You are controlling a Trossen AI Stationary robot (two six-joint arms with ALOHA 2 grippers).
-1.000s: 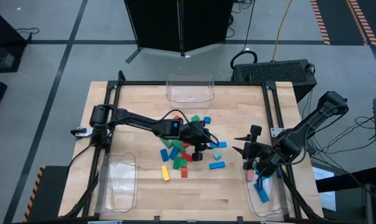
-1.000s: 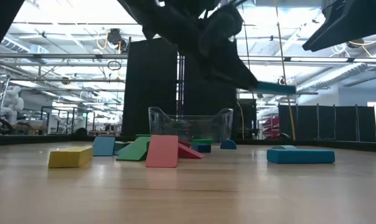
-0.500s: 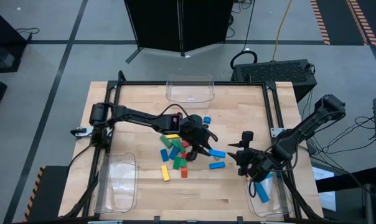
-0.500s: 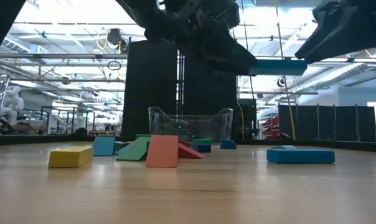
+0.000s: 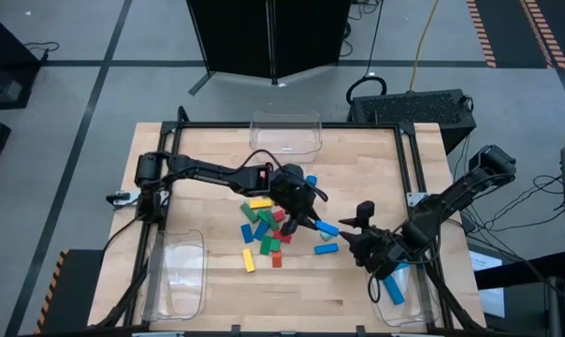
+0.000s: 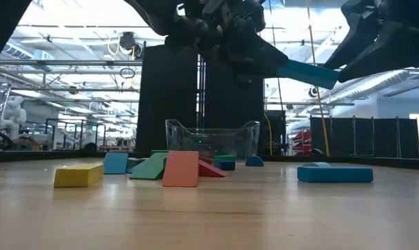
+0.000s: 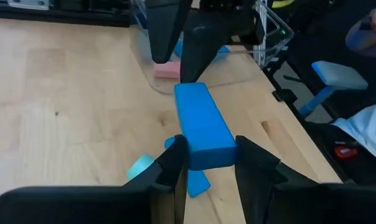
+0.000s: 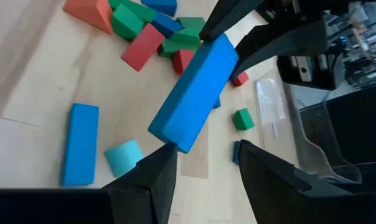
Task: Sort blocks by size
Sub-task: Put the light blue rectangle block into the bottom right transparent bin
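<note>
A long blue bar hangs tilted in the air above the table, just beside the pile of blocks lying near the table's middle; another blue bar lies flat below it.

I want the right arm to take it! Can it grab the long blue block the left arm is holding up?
Probably yes. The left gripper holds one end of the blue block in the air, and the right gripper is open right at the free end, with nothing between.

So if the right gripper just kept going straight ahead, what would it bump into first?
Most likely the blue bar held up by the left gripper. The right gripper is open, one fingertip just behind the bar's end; the exact gap is unclear.
</note>
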